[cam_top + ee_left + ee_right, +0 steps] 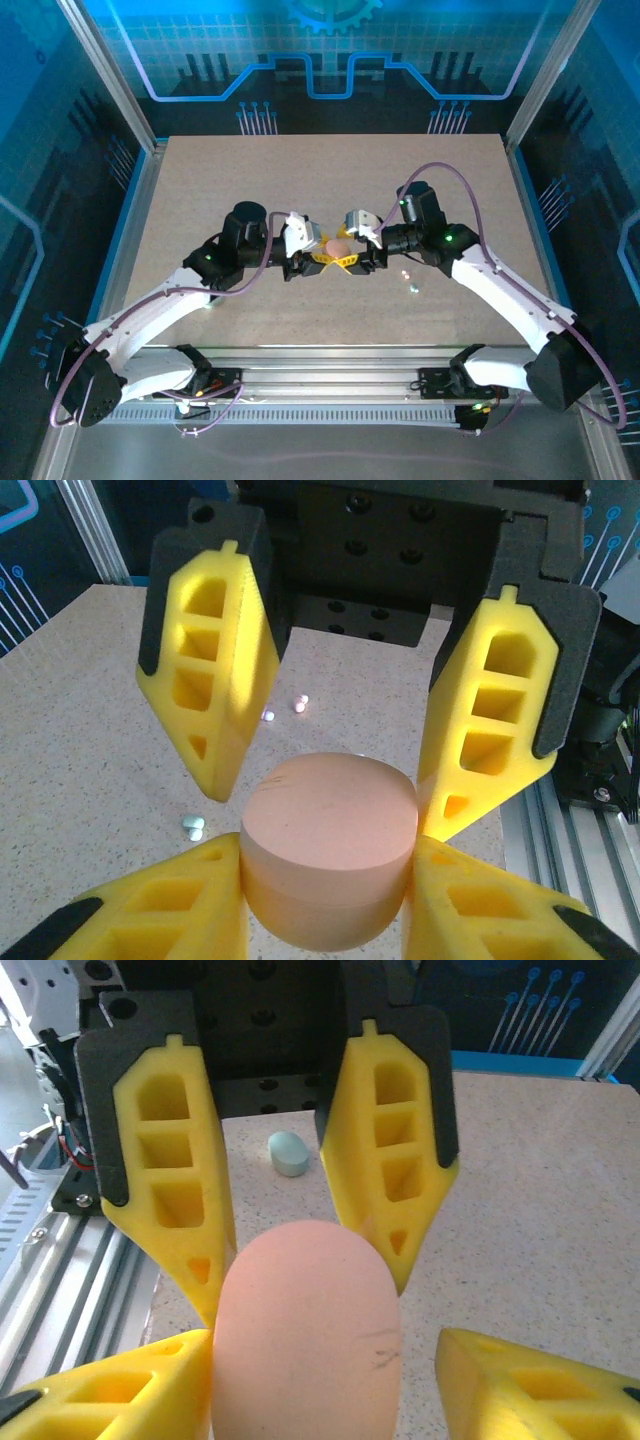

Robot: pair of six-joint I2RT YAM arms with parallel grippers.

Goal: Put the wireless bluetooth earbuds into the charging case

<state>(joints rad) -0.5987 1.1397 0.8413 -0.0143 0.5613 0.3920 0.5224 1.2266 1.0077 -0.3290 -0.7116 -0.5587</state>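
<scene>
Charging case [330,830], pink and round, sits clamped between both fingers of the left pincer [328,890]. The right pincer [325,1350] straddles it wide, one finger touching. Earbuds [193,827] lie as tiny pale specks on the desk [90,730] nearby.

Lit brightly and evenly from above. Overhead view crisp, tinted blue along the backlit enclosure walls, with soft faint shadows under the arms on the table [200,190] and slight bowing of straight frame edges. Wrist views washed with warm glow on the yellow fingers [245,680]; pink case [305,1340] slightly blurred up close.
</scene>
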